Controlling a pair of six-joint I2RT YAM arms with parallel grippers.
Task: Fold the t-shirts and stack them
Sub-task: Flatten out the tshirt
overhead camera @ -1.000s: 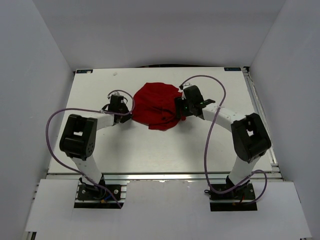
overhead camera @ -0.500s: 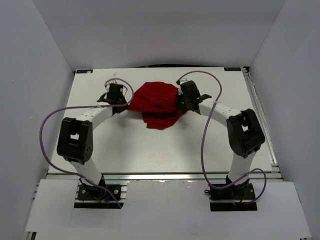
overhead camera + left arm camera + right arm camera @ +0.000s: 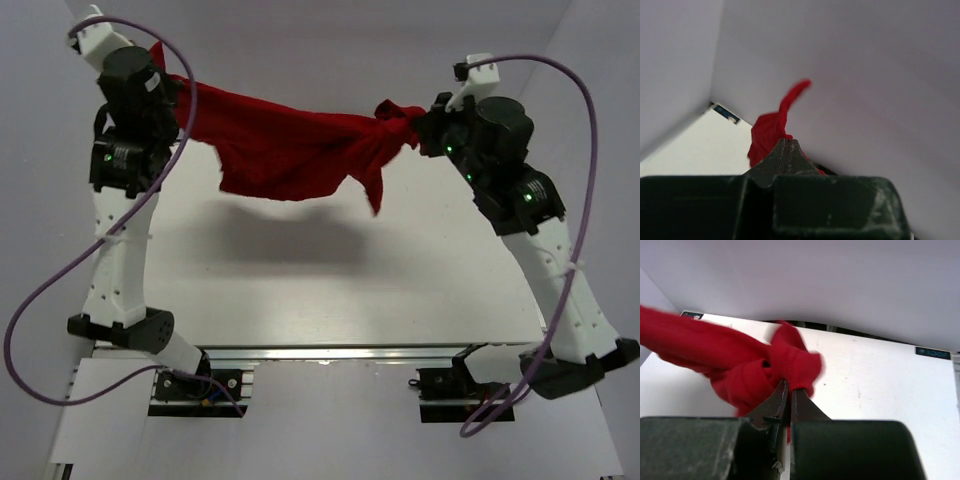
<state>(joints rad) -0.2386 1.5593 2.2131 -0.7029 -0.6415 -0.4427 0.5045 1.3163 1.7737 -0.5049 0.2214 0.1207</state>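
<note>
Raised high since a second ago, off the surface point(image 3: 300, 290) and clear into the air. Hangs now as a red t-shirt point(image 3: 290, 150) between left fingers point(image 3: 786, 152) and right fingers point(image 3: 788, 392), both pinched shut on bunched opposite ends. Sags mid-span: soft, plain, matte, creased. Not yet spread, folded or stacked; judged barely begun.

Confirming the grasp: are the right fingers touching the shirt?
Touching. The right wrist view shows the right fingers pinched shut on a bunched wad of the red shirt, with cloth pressed against both tips.
</note>
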